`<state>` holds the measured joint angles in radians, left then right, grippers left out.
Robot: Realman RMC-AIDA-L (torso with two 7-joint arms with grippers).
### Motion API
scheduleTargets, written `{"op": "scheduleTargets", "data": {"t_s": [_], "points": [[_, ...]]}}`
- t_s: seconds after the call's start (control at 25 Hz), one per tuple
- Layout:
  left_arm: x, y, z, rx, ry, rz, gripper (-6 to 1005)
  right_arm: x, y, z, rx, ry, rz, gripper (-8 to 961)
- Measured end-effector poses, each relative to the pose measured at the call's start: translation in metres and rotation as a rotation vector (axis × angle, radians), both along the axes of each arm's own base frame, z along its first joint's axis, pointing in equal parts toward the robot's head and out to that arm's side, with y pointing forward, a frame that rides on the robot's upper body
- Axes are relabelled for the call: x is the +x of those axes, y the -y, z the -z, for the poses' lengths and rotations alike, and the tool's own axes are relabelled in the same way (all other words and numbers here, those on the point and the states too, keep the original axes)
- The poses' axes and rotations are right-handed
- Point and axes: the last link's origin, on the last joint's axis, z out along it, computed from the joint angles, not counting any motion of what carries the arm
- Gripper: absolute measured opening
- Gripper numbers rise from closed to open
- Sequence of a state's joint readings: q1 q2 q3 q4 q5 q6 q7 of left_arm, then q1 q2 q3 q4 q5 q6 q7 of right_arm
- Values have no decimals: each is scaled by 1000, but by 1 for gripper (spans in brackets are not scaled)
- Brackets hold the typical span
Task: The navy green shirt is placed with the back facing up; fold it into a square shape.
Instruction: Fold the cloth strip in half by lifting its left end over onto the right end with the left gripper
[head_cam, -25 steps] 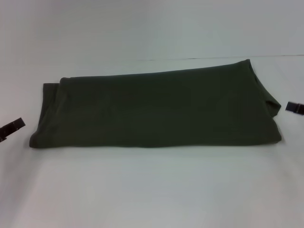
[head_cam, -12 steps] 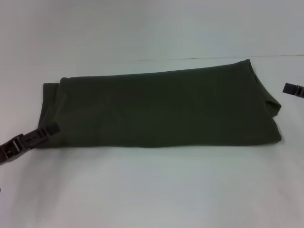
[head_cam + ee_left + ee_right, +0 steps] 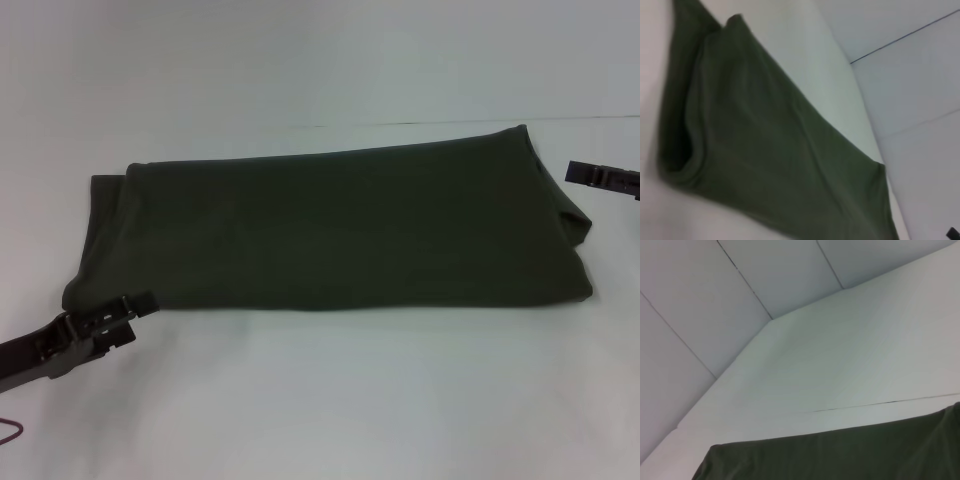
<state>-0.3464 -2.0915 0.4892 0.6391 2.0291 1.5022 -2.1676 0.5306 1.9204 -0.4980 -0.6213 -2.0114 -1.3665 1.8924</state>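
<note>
Head view shows the navy green shirt (image 3: 330,225) lying flat on the white worktop (image 3: 330,400) as a long band, plain side up, with no lettering in sight; it seems already folded lengthwise, since a doubled layer shows along its edge at the left end, also clear in the left wrist view (image 3: 765,145). The left gripper (image 3: 128,310) sits low on the worktop, its fingers (image 3: 140,302) just off the near left corner of the shirt, pointing along the near hem; I cannot tell whether they touch the cloth, but they are wide apart, and nothing is seen lifted between them. The right gripper (image 3: 575,172) hangs beside the far right corner, just clear of the fabric, with only its dark tip in frame, so I cannot tell the state of its fingers. The right wrist view shows only the shirt's far edge (image 3: 840,455) with bare worktop beyond. As a judgement, the task is roughly halfway: the narrowing into a band looks done, while the crosswise fold that would bring one end over the other into a square is not yet begun, and both corners are ungrasped as far as can be seen
</note>
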Motion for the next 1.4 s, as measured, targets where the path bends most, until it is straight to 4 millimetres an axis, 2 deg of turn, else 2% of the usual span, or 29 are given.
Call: {"op": "scheduleTargets", "data": {"t_s": [0.32, 0.64, 1.4], "points": [[-16, -14, -3, 3, -77, -119, 890, -2, -4, -1, 3, 5, 0, 908], [-18, -27, -9, 17, -108, -142, 885, -3, -4, -2, 7, -5, 5, 905], [-26, -36, -16, 20, -178, -180, 885, 0, -3, -3, 14, -16, 18, 905]]}}
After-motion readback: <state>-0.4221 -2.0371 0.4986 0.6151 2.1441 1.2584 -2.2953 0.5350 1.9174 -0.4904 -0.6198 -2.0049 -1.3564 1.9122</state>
